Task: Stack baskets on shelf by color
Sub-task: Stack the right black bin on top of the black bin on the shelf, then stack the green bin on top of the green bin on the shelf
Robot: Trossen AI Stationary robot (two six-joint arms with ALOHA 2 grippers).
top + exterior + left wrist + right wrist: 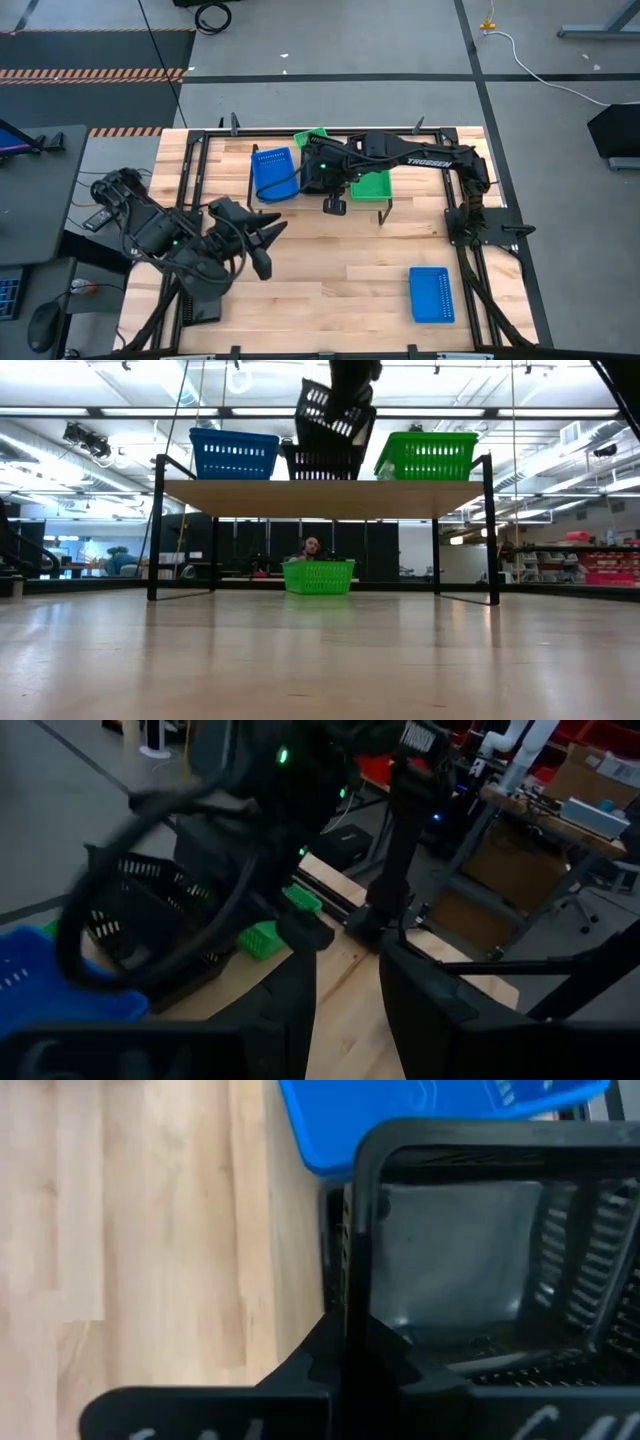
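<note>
The shelf (320, 497) stands at the table's far middle. On its plank stand a blue basket (233, 455) at the left, a black basket (320, 463) in the middle and a green basket (427, 455) at the right. My right gripper (350, 378) is shut on a second black basket (335, 412), which is tilted just above the first. Another green basket (319, 576) rests on the table behind the shelf, and another blue basket (432, 295) lies at the near right. My left gripper (270, 236) is open and empty near the table's left middle. My right gripper holds the second black basket by its rim and wall on one side (350, 1250), pinched between the two fingers. The fingers come from above, pointing down. The basket hangs tilted below them, over the black basket on the shelf; whether the two touch, I cannot tell.
The shelf's thin black legs (156, 530) stand on the table. The table's black frame rails (200, 170) run along its left and right sides. Bare wood lies in the near middle of the table (340, 270). A person shows far behind the shelf in the low view (313, 547).
</note>
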